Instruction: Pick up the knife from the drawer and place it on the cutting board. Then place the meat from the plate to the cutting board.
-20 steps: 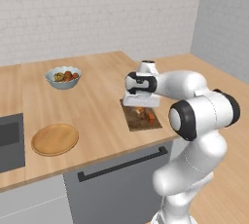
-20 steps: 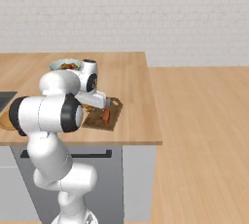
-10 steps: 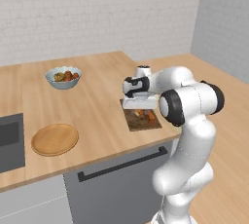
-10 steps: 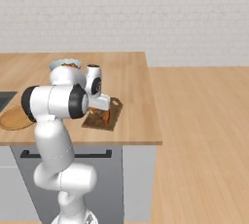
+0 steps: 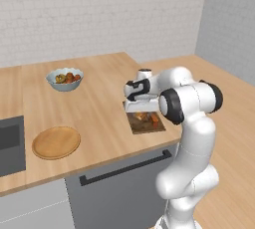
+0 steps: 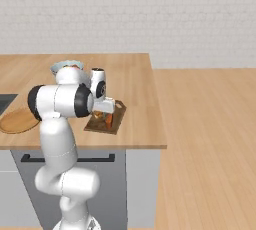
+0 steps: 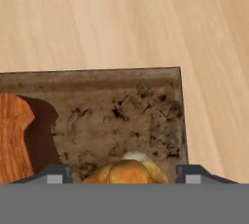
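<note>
The dark brown cutting board [image 7: 121,106] lies on the counter under my hand. On it rests the lumpy tan meat [image 7: 127,170], between my fingertips [image 7: 54,172] with a small gap on each side. My gripper [image 7: 124,174] is open and hovers just over the meat. The knife's orange-red handle [image 7: 12,140] lies on the board's left side in the hand view; its blade is cut off there. From the base, the gripper [image 5: 137,105] hangs over the cutting board [image 5: 144,123], with the knife [image 5: 155,120] beside the meat [image 5: 142,117]. The round wooden plate [image 5: 56,142] is bare. The drawer is out of view.
A pale blue-grey bowl [image 5: 64,78] of red and yellow pieces stands at the back of the counter. A dark sink [image 5: 10,146] is set in at the left. Below the counter's front edge runs a dark cabinet front with a black bar handle [image 5: 127,167].
The arm's big elbow joint has swung left, closer to the hand. The hand itself has stayed over the cutting board, shifting only slightly.
</note>
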Robot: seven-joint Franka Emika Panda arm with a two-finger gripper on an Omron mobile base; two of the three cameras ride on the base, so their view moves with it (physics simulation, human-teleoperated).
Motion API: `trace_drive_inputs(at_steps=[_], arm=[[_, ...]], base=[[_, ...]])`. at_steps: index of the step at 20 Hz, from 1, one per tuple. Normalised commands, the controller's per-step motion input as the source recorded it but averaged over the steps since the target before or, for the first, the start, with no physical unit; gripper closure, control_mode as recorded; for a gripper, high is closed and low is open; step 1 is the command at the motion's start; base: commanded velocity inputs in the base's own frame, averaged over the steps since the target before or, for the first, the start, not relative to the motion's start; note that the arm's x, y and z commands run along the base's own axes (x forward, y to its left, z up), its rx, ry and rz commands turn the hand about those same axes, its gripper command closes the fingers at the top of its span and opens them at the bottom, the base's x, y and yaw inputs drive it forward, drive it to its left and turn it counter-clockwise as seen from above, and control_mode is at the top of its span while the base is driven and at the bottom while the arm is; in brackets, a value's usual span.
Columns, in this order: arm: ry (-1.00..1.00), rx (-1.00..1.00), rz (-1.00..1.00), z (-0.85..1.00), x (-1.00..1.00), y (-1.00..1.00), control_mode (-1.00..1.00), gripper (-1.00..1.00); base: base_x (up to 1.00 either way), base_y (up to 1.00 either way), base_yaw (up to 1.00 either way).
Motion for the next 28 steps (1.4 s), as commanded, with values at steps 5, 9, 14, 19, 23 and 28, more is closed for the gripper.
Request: trace_drive_inputs(at_steps=[5,9,14,19,23,28], arm=[[-0.03,0.0,0.03,0.24,0.05,-0.04,-1.0,-1.0],[-0.14,0.0,0.07,0.74,-0.27,-0.02,-1.0,-1.0],[-0.29,-0.09,0.11,1.0,-0.76,0.46,-1.0,-1.0],[-0.32,-0.19,0.06,0.98,-0.81,0.74,-1.0,-1.0],[-0.3,-0.2,0.0,0.78,-0.67,0.75,-1.0,-1.0],[-0.12,-0.09,0.0,0.64,-0.42,0.79,-1.0,-1.0]], base=[[0.0,0.0,0.0],[0.0,0.0,0.0],[0.0,0.0,0.0],[0.0,0.0,0.0],[0.0,0.0,0.0],[0.0,0.0,0.0]])
